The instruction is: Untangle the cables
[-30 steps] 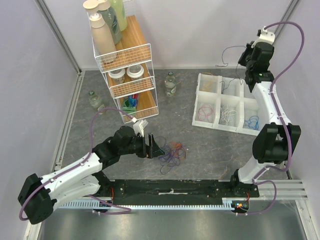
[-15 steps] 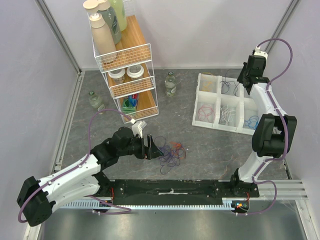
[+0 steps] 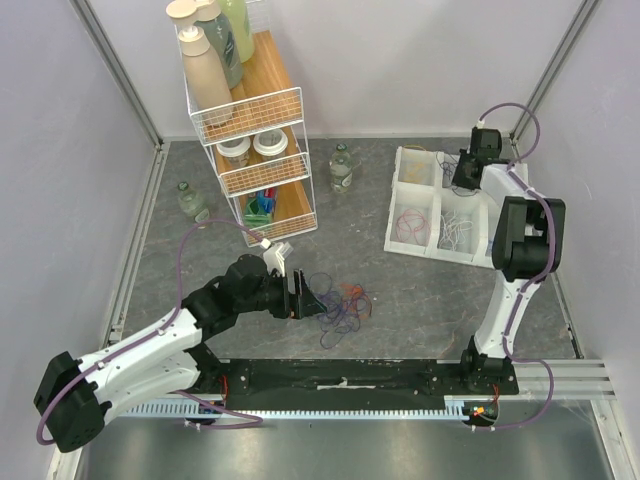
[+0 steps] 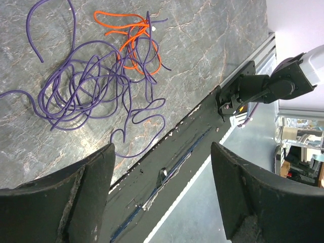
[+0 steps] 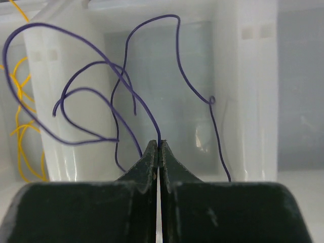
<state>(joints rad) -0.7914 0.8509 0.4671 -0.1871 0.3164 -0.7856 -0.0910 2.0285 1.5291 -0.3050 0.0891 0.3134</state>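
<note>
Our right gripper (image 5: 158, 144) is clamped shut on one purple cable (image 5: 211, 99) over the tray (image 5: 245, 101), so we should lower before releasing, while our left gripper (image 4: 162, 149) hangs wide open, empty, beside the purple-orange tangle (image 4: 86, 86).

A tangle of purple and orange cables (image 3: 342, 304) lies on the grey table (image 3: 410, 295), just right of the left gripper (image 3: 308, 297). Far right, the right gripper (image 3: 460, 180) hangs over a white divided tray (image 3: 425, 251). A wire rack (image 3: 262, 150) of bottles stands far left.
</note>
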